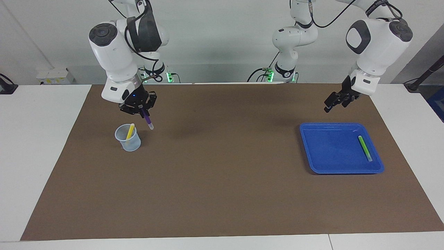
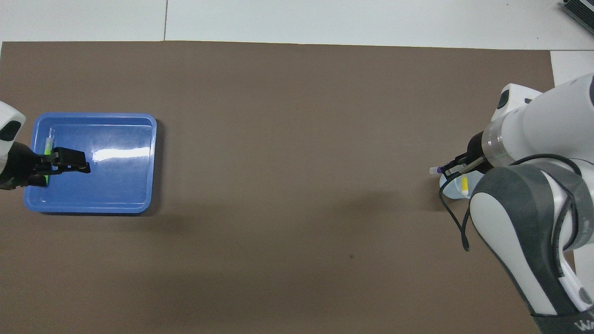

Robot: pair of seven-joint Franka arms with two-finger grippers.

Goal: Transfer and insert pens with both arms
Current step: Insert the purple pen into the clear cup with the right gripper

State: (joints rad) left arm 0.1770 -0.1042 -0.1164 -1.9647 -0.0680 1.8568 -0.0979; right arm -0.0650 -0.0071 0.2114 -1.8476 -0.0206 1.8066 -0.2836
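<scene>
Two arms show when you look from the facing view. Your right gripper point(image 1: 143, 111) pinches the purple pen point(image 1: 148, 121) beside the cup point(image 1: 128, 139), where the yellow pen point(image 1: 130, 131) stands. From overhead, your left gripper point(image 2: 69, 160) hangs wide open, holding nothing, over the blue tray point(image 2: 120, 204), where the green pen point(image 2: 47, 149) lies.

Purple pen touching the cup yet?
Apart. The facing view shows the purple pen held in the right gripper, its tip in the air beside the cup, brown mat between.

High facing camera, steep overhead camera, both covering the brown mat point(image 1: 222, 194).
</scene>
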